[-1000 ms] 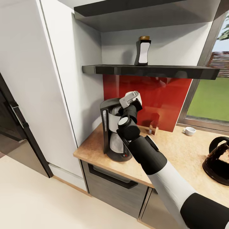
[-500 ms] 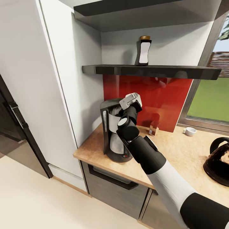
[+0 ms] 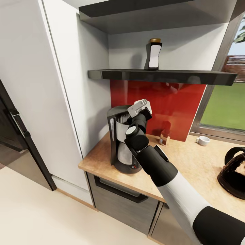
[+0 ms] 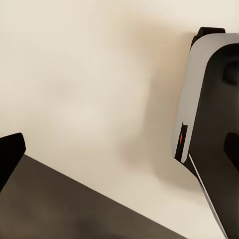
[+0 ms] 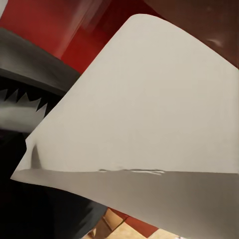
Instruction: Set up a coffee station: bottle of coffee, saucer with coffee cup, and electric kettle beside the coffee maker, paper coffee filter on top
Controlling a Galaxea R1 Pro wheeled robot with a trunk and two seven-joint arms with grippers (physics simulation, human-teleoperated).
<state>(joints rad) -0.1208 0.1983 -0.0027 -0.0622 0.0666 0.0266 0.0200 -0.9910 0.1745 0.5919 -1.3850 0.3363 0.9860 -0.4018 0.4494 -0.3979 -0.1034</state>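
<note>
Since a second ago my right end effector (image 3: 140, 106) has dipped slightly and edged toward the coffee maker (image 3: 124, 139); in the last half second almost nothing moved. It's clenched on the paper coffee filter (image 5: 149, 124), held just above the coffee maker's top, so the placing step is close, not done. The right wrist view shows the white sheet in close-up against red backsplash; from the head it's a small pale shape, probably the filter. Bottle of coffee (image 3: 153, 54) sits on the shelf above the coffee maker. My left end effector: can't tell.
</note>
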